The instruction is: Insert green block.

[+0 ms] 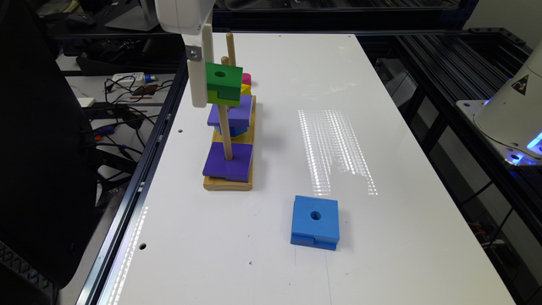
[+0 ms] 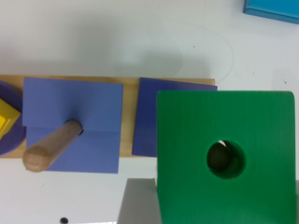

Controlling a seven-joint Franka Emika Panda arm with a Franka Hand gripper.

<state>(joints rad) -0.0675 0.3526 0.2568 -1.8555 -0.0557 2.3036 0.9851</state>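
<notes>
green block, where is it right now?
The green block is held up in the gripper at the exterior view's left, above the near purple block on the wooden base, its hole around that peg's top.

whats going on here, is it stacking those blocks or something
A Franka arm's gripper holds the green block up in the air near the top of a wooden peg. In the wrist view, the peg tip shows through the block's centre hole. That peg already carries a purple block at its foot on the wooden base. A blue block lies loose on the table.
</notes>
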